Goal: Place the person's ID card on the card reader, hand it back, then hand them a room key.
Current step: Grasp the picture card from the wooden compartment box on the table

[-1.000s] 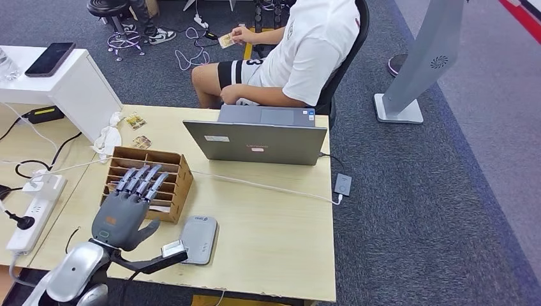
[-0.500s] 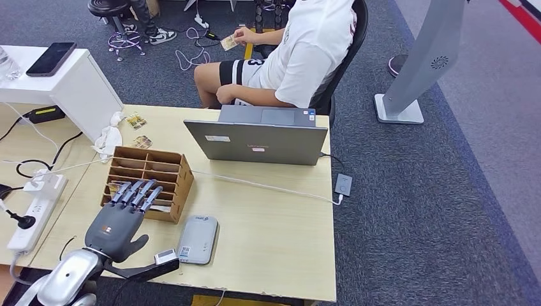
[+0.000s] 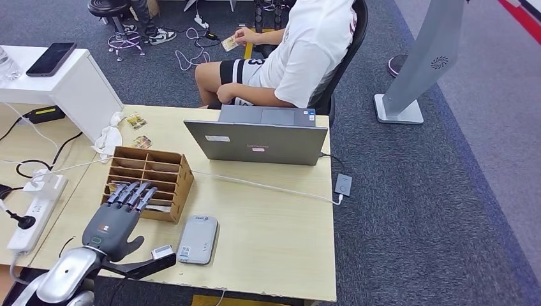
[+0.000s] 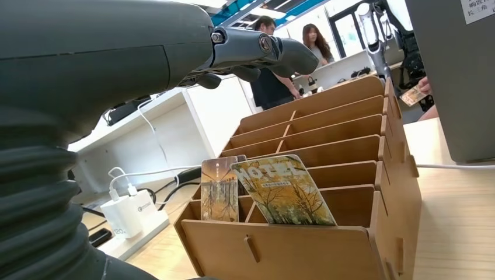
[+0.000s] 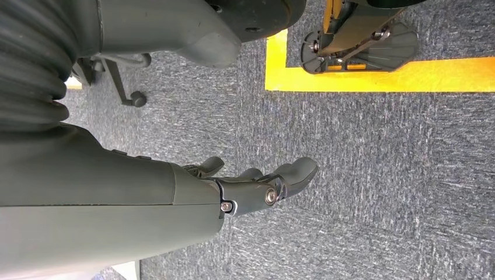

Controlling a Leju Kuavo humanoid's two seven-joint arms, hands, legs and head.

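Grey carpet surrounds a pale wooden desk (image 3: 274,223), where a person (image 3: 300,57) sits on the far side behind a grey laptop (image 3: 258,141), holding a small card (image 3: 228,42) out to their side, well away from the robot. That card may be the ID card, though it is too small to tell. On the near part of the desk lies the grey card reader (image 3: 198,239), flat, with its long axis running from the robot toward the laptop. Just beside it on the robot's left stands the wooden card rack (image 3: 150,182), and the left wrist view shows two room key cards (image 4: 265,189) upright in its nearest slots, faces toward the hand. The left hand (image 3: 115,217) hovers over the desk's near edge with its fingers (image 3: 131,193) stretched out, holding nothing, their tips at the rack's near edge; the key cards lie straight ahead of those fingertips and slightly below. The right hand (image 5: 257,186) hangs over carpet, fingers loosely extended and holding nothing. Judging by this, the left hand is far the nearer to both rack and reader, so a key pick would be a short reach forward and down.
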